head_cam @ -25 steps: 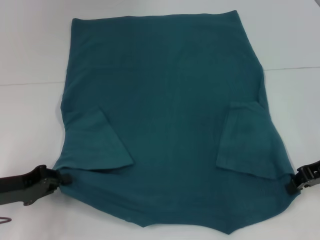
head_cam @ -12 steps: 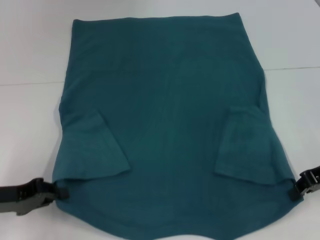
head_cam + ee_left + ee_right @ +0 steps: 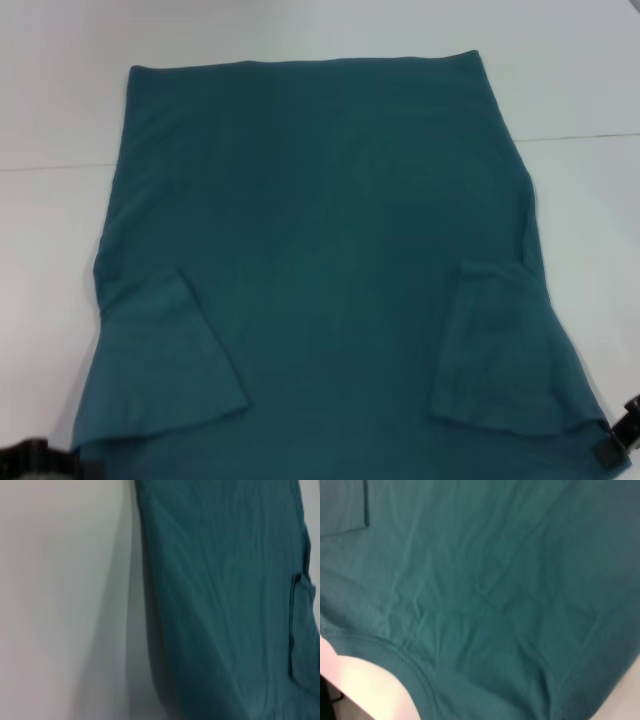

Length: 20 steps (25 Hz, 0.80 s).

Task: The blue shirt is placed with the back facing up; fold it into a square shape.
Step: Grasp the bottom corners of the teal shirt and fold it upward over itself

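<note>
The blue shirt [image 3: 330, 260] lies spread on the white table [image 3: 60, 100] in front of you, plain side up, both short sleeves folded inward onto the body. At the near left corner, you can see only a sliver of the left gripper [image 3: 35, 458] right against the shirt's edge; you cannot tell whether its fingers are clamped. At the near right corner, the right gripper [image 3: 618, 440] sits touching the shirt's edge below the folded sleeve, and its grip cannot be judged either.
</note>
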### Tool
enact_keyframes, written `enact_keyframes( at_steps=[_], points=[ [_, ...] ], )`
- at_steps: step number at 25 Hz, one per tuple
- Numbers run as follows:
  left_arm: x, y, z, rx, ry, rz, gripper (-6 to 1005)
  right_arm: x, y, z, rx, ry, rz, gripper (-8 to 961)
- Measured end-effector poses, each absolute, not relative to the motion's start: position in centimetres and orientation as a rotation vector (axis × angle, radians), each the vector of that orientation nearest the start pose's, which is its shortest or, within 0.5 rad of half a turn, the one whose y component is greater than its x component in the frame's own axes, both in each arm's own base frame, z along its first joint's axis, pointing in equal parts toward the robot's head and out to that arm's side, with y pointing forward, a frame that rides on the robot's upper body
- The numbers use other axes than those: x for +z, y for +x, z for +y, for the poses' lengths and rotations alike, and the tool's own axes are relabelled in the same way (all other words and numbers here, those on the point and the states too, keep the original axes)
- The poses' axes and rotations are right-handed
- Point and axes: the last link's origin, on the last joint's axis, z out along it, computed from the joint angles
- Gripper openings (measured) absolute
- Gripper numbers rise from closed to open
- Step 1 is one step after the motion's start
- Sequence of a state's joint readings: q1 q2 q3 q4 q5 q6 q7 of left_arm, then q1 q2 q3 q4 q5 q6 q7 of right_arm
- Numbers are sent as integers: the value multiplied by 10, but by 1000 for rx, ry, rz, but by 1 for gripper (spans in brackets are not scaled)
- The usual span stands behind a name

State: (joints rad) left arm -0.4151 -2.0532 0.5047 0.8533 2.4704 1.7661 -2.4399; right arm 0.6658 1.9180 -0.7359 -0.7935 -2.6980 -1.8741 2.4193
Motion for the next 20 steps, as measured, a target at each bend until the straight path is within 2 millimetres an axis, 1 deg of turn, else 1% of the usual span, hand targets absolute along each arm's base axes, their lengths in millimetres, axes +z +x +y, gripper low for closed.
enact_keyframes(
  at_steps=[4, 8, 10, 11, 13, 16, 20],
  points=[
    [43, -340, 255, 239, 2235, 2286, 50, 71, 296, 311, -404, -2490, 1883, 38],
    [44, -336, 258, 229, 2252, 2258, 50, 68, 294, 309, -375, -2536, 1870, 38],
    [46, -329, 264, 256, 2268, 2208, 50, 67, 288, 311, -308, -2579, 1851, 38],
    [48, -322, 270, 287, 2277, 2163, 50, 67, 285, 313, -266, -2600, 1838, 37],
    [51, -313, 278, 325, 2278, 2119, 50, 69, 278, 318, -165, -2634, 1806, 37],
    [56, -300, 293, 373, 2275, 2079, 50, 77, 269, 327, 13, -2656, 1763, 37],
    [61, -288, 312, 393, 2269, 2092, 50, 93, 265, 334, 181, -2626, 1748, 45]
  ],
)
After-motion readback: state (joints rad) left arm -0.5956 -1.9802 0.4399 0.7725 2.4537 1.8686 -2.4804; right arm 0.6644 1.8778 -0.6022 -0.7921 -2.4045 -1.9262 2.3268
